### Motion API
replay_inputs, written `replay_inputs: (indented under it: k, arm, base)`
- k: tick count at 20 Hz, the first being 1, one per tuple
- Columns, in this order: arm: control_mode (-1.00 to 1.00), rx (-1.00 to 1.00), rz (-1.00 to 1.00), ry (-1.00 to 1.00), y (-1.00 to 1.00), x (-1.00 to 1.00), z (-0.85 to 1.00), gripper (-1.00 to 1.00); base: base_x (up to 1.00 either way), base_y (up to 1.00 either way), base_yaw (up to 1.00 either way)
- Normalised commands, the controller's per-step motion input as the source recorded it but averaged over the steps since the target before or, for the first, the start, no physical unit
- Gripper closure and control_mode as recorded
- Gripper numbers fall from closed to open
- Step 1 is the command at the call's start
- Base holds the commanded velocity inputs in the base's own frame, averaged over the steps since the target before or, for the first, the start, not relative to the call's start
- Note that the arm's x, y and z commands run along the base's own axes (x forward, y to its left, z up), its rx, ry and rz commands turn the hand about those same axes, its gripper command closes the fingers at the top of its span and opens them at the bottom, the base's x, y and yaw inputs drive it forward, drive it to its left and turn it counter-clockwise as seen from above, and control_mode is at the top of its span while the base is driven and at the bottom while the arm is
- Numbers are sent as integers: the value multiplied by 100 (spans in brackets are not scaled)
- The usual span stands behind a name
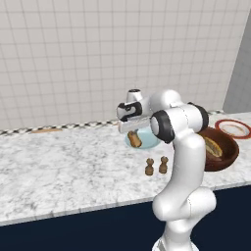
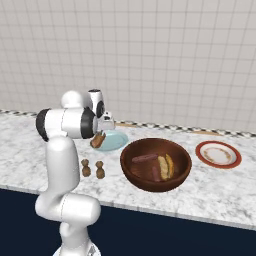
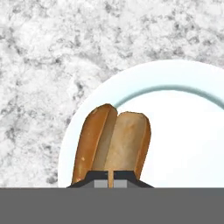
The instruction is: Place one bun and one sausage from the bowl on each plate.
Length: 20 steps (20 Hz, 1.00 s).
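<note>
Bun (image 3: 113,139) pinched in the gripper (image 3: 110,178) over the pale blue plate (image 3: 188,144).
Fingers pressed together on its near end; the bun juts forward from them, above the plate's rim.

Two brown shakers (image 1: 156,165) stand side by side on the marble counter (image 1: 59,166)

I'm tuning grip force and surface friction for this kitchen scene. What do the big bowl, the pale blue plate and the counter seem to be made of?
The bowl looks like wood with a low sheen: dark reddish-brown, thick-walled. The pale blue plate seems to be glazed ceramic: smooth, even colour, a soft shaded ring inside the rim. The counter looks like polished marble or granite, going by its grey-white mottling. All are rendered, so this is appearance only.
</note>
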Motion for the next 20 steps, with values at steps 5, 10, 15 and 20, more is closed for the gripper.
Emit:
replay_inputs:
  k: [5,10,15,20]
  arm:
    - [-100,-2,0,0,-3,-15,28,-100]
    - [-100,3,-9,0,-43,-74,69,-100]
    - [-100,16,-24,-3,-83,-100,62,-100]
    - [-100,18,-34,-6,-70,-98,52,-100]
  base:
    - [0,0,0]
    - [0,0,0]
    - [0,0,0]
    - [0,0,0]
